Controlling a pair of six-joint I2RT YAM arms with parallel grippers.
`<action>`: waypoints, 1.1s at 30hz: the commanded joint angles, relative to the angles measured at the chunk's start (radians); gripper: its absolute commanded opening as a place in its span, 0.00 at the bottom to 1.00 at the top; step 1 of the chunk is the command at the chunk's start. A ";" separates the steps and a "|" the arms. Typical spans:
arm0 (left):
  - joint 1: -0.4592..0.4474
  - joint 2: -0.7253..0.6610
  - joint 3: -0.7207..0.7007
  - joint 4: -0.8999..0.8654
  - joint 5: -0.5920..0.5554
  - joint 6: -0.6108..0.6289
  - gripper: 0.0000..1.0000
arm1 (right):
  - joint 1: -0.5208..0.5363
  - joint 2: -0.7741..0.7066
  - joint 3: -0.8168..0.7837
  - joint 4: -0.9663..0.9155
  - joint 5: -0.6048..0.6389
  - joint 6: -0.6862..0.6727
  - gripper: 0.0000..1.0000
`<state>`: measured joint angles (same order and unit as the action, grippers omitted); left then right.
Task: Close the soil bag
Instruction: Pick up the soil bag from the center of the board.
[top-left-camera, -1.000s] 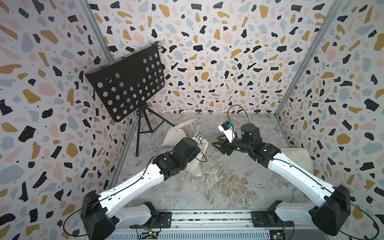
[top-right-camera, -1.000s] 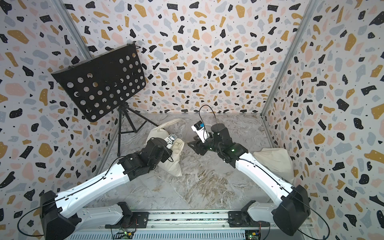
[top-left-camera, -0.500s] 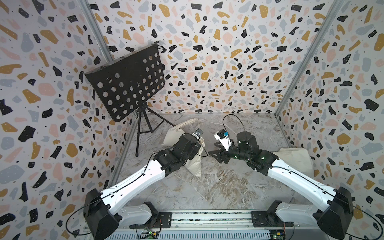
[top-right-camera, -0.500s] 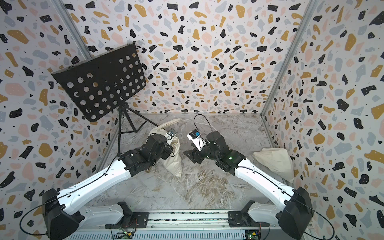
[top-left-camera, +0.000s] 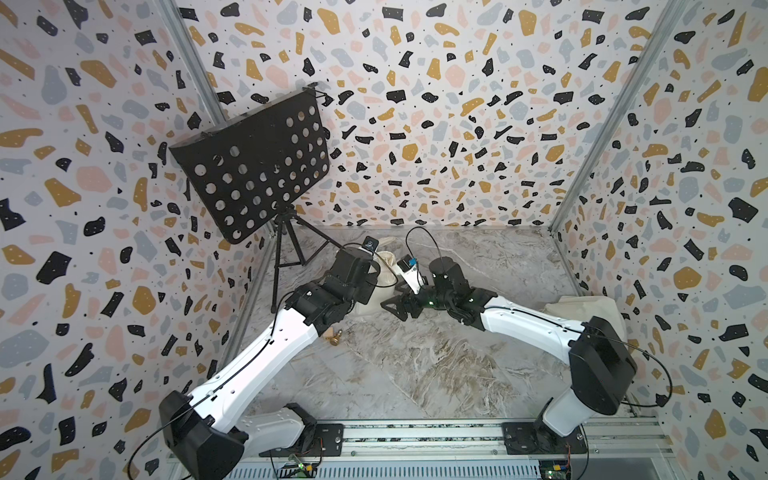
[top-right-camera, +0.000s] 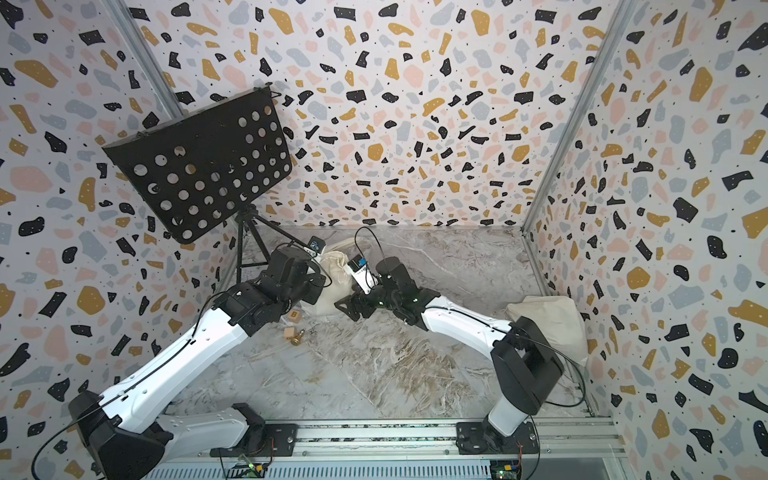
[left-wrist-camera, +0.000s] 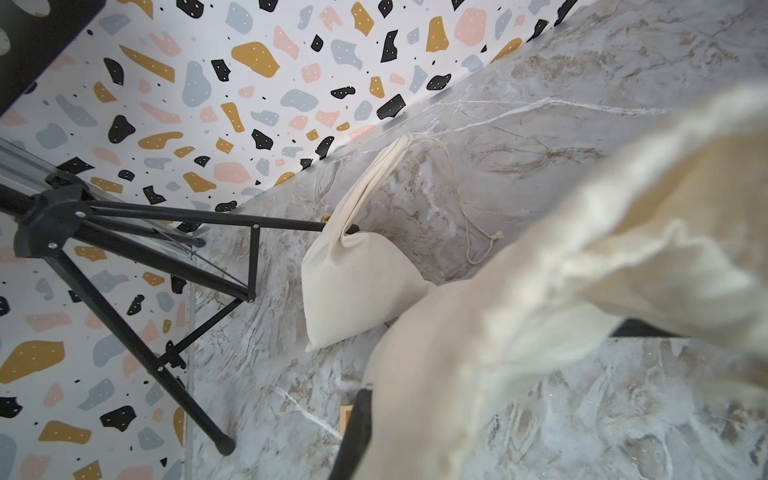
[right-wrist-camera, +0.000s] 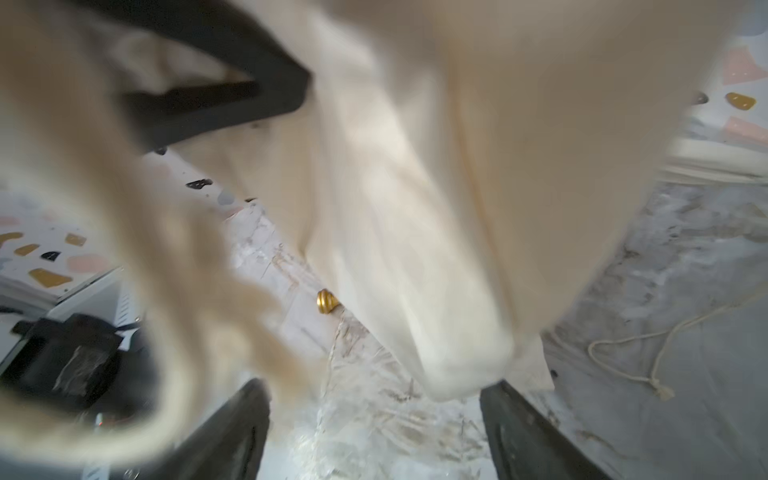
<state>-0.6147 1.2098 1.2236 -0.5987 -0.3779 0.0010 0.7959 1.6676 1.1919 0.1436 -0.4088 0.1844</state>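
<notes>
**Soil bag** (top-right-camera: 334, 266): cream cloth, shown at the far left-centre of the marble table (top-left-camera: 436, 365), between the two arms. Its upper cloth is pinched by the left gripper (right-wrist-camera: 266, 85), with the jaws pressed together. The right gripper (right-wrist-camera: 374, 432) is seen spread wide, and the bag's lower end hangs between its fingers (right-wrist-camera: 528, 428).

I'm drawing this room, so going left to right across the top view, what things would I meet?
Black music stand → wooden block → soil bag → another cloth bag by the right wall.
</notes>
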 joint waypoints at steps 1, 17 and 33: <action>0.000 -0.041 -0.003 0.090 0.153 -0.073 0.00 | -0.029 0.061 0.103 0.020 0.116 0.016 0.85; 0.000 0.160 -0.223 0.508 0.625 -0.297 0.00 | -0.150 -0.166 -0.301 0.068 0.187 -0.065 0.96; -0.006 0.167 -0.225 0.509 0.623 -0.284 0.02 | -0.153 -0.523 -0.280 -0.280 0.266 -0.167 0.95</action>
<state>-0.6170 1.3880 0.9928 -0.1501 0.2310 -0.2844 0.6460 1.1397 0.8402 -0.0517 -0.1413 0.0425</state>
